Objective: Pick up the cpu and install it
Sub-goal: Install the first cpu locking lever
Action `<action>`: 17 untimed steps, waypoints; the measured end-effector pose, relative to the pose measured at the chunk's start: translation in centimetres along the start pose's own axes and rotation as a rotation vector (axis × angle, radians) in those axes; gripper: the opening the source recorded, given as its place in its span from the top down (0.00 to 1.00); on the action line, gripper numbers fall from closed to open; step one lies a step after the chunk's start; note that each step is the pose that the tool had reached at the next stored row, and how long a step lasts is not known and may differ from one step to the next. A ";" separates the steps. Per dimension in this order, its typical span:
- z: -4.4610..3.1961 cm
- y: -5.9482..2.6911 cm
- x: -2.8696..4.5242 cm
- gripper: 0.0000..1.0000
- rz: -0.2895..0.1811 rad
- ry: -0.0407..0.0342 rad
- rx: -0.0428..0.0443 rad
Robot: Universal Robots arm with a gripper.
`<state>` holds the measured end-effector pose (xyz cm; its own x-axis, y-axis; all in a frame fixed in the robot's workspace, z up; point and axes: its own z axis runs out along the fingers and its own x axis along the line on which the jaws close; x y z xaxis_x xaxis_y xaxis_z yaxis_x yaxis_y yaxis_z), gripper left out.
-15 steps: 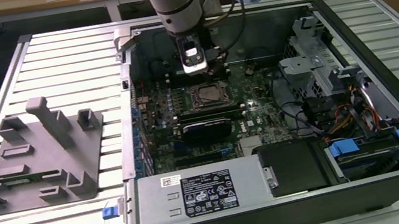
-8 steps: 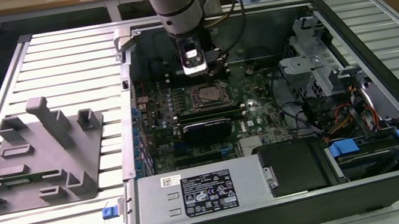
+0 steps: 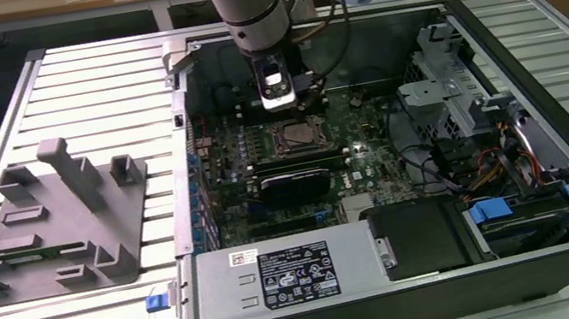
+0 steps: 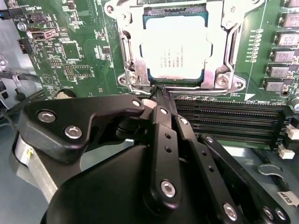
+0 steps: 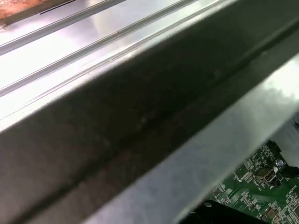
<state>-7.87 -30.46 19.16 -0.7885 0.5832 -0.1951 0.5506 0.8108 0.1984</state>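
Observation:
The cpu [image 4: 175,49], a flat square chip with a silver top, lies in the metal socket frame [image 4: 126,56] on the green motherboard [image 4: 74,56]. In the second wrist view my gripper [image 4: 160,89] is shut, its black fingers [image 4: 164,135] meeting in a point at the edge of the socket frame, with nothing seen between them. In the exterior view the gripper [image 3: 278,107] hangs inside the open computer case [image 3: 556,123], just behind the cpu [image 3: 290,135] in its socket.
Black memory slots [image 4: 229,119] run beside the socket. A grey parts fixture [image 3: 52,224] stands on the slatted table at the exterior view's left. The power supply [image 3: 287,276] and the drive cage [image 3: 461,104] crowd the case. The case wall [image 5: 140,126] is close in the first wrist view.

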 end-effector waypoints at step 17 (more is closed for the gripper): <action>-0.02 -0.87 -0.62 0.89 0.011 0.0224 -0.0320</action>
<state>-7.87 -31.53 19.13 -0.7886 0.5906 -0.1712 0.5506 0.8021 0.2312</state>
